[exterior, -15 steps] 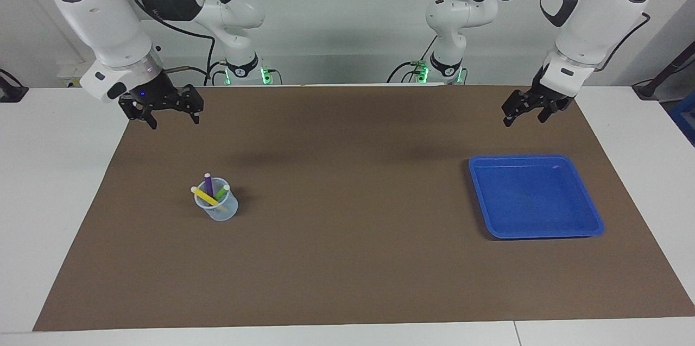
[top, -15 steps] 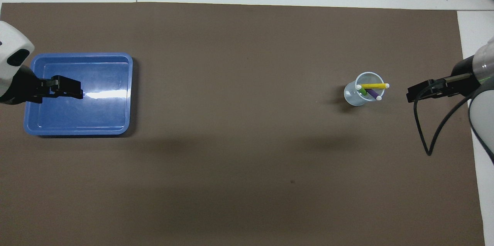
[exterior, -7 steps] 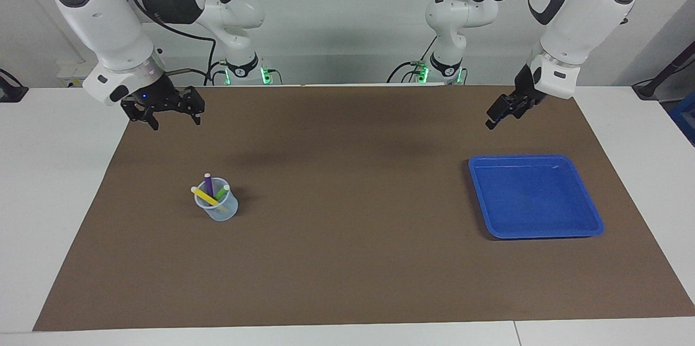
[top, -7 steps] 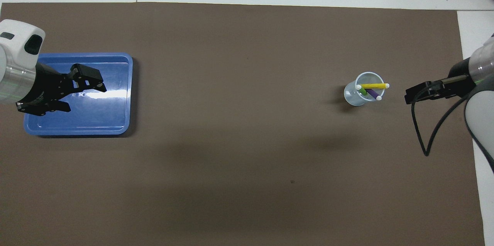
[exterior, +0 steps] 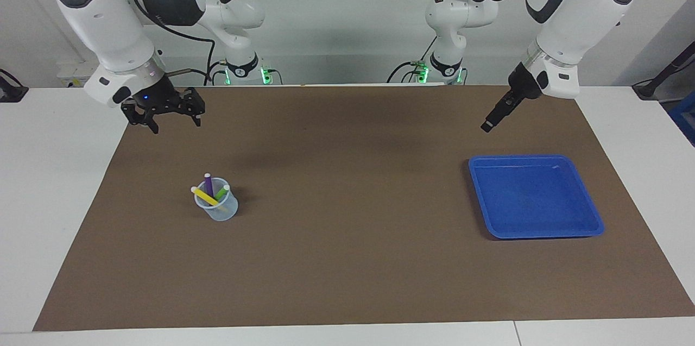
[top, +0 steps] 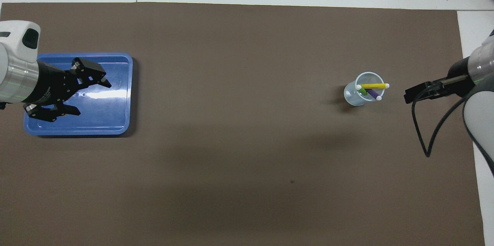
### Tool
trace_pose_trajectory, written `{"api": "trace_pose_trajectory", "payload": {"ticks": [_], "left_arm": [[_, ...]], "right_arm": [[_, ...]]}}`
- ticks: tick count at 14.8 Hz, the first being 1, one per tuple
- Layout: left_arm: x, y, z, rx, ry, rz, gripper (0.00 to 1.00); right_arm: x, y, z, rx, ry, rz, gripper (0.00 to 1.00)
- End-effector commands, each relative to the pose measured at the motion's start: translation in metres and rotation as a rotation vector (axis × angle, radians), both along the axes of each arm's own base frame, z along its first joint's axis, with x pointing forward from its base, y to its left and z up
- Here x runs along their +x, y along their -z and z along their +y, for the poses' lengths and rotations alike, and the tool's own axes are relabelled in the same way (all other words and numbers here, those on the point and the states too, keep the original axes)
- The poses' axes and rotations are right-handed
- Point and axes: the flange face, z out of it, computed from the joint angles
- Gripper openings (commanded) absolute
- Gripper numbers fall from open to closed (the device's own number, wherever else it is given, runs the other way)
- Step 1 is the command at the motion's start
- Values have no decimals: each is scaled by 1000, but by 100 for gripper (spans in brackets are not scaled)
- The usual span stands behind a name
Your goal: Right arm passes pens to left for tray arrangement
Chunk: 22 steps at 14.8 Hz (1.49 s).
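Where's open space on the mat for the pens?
The blue tray holds nothing, and the brown mat between it and the cup lies bare. The only crowded spot is the cup, holding all three pens.

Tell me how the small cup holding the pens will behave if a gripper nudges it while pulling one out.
The cup looks thin, clear and small, so it is probably light and would slide on the brown mat. The three pens lean out past its rim, so a sideways pull may well tip it. A straight upward lift seems safer.
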Motion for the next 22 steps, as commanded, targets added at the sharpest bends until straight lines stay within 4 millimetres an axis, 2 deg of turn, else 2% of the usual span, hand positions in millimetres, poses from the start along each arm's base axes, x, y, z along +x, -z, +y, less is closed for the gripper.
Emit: {"api": "trace_pose_trajectory", "payload": {"ticks": [1,5,9,12,13,15,18,19,22], "left_arm": [[-5,-3,-15,-8,-61,3,100],[-5,-5,-15,-8,-57,-3,100],[-4,-10,-19,-10,-60,-24,100],[-8,-4,-33,-17,-145,-5,100],[-10,-3,-38,-17,-155,-2,100],[-13,-3,-44,-17,-185,7,100],[-13,-4,-54,-26,-345,24,100],[-15,-3,-65,-37,-418,30,100],[-21,2,-80,-60,-587,70,100]], "right_arm": [[11,15,-4,19,-27,-9,100],[33,35,-10,43,-33,-35,100],[64,86,-14,57,-56,-66,100],[70,109,-13,61,-57,-68,100],[70,113,-13,63,-57,-65,96],[67,122,-14,65,-47,-50,80],[65,127,-17,66,-19,-37,61],[64,132,-17,66,-6,-30,59],[61,151,-14,82,14,-46,58]]}}
